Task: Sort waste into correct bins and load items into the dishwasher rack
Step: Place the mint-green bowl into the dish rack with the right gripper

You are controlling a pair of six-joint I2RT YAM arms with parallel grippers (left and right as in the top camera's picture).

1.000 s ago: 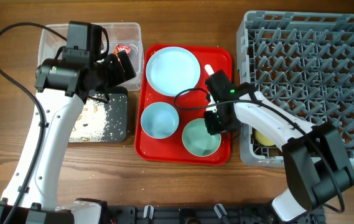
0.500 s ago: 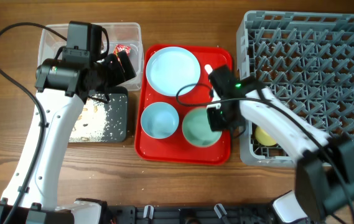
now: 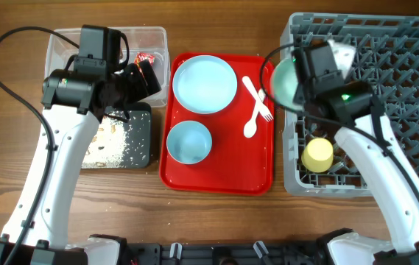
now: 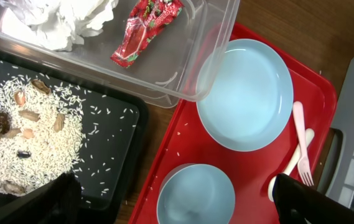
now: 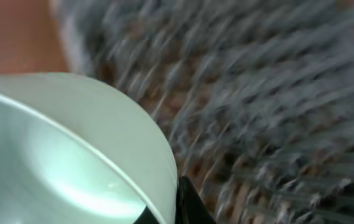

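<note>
The right gripper (image 3: 300,79) pinches the rim of the mint bowl (image 3: 283,79), holding it tipped on edge at the left wall of the rack (image 3: 386,103). The bowl's hollow faces the red tray (image 3: 227,165). In the right wrist view one dark fingertip (image 5: 186,204) presses against the bowl's rim, with the rack's pegs a blur behind. Whether the bowl touches the pegs cannot be told. A yellow cup (image 3: 317,155) sits inside the rack along the same wall, apart from the bowl.

Across the table (image 3: 216,221), the left gripper (image 3: 147,76) hovers over the corner of the clear tub (image 3: 157,37) nearest the tray, its fingers (image 4: 52,200) spread wide and holding nothing. The tub holds a red wrapper (image 4: 147,30) and a white tissue (image 4: 61,18). Just beside it, the black bin (image 4: 124,152) carries scraps (image 4: 24,115), brown bits among scattered white grains.

On the tray lie the plate (image 3: 205,84), the blue bowl (image 3: 189,142) just beside it, and the fork (image 3: 257,98) crossed with the spoon (image 3: 251,128) along the edge nearest the rack.
</note>
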